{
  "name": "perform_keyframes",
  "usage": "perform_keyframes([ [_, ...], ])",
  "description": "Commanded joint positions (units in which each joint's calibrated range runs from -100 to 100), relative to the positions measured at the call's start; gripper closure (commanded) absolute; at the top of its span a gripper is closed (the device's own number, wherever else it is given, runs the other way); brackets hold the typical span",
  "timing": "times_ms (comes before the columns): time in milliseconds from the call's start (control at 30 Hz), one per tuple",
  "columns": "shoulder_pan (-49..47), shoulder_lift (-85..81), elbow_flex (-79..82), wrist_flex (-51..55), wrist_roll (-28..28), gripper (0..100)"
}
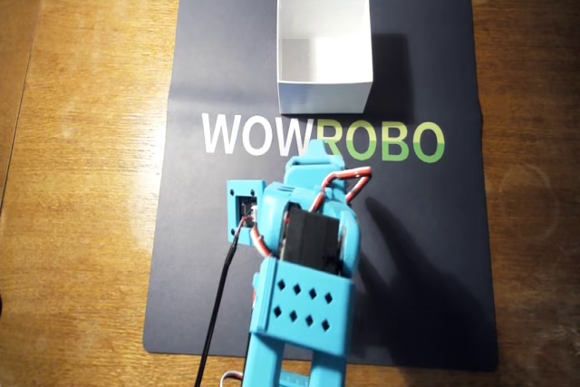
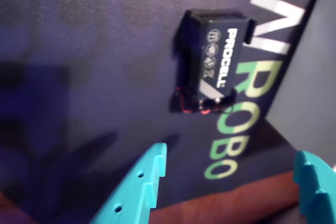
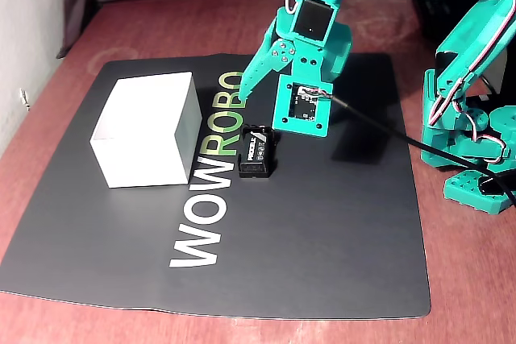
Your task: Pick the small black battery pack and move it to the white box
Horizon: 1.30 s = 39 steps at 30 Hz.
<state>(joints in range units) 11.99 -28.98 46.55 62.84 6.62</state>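
The small black battery pack [image 2: 212, 69], marked PROCELL, lies flat on the dark mat beside the green ROBO letters. In the fixed view the battery pack [image 3: 258, 151] lies just right of the white box [image 3: 145, 128]. The open-topped white box [image 1: 323, 50] stands at the far end of the mat and looks empty. My teal gripper [image 2: 231, 153] is open and empty, and hovers above and just short of the battery; both fingers [image 2: 139, 187] show at the bottom edge. In the fixed view the gripper [image 3: 246, 96] hangs over the battery. In the overhead view the arm [image 1: 308, 251] hides the battery.
The dark WOWROBO mat [image 1: 435, 251] lies on a wooden table [image 1: 82, 178]. The base of my teal arm [image 3: 472, 78] stands at the right of the fixed view. A black cable [image 1: 217, 305] runs along my arm. The box's side [image 2: 310, 77] stands close to the battery's right in the wrist view.
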Motion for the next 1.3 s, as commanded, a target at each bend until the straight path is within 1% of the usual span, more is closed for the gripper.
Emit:
perform_keyframes([
  [0,0.97,2.11,-4.05,-0.18,0.14,72],
  [300,0.27,11.05,-11.49,-0.27,0.03,72],
  [533,-0.08,16.66,-12.76,-0.27,0.09,72],
  [733,0.03,21.57,-14.94,-4.47,0.09,72],
  [933,-0.08,26.48,-19.38,-4.12,-0.13,72],
  [1067,-0.20,27.89,-19.65,-4.56,0.03,72],
  [1267,-2.90,28.33,-19.47,-3.77,0.09,72],
])
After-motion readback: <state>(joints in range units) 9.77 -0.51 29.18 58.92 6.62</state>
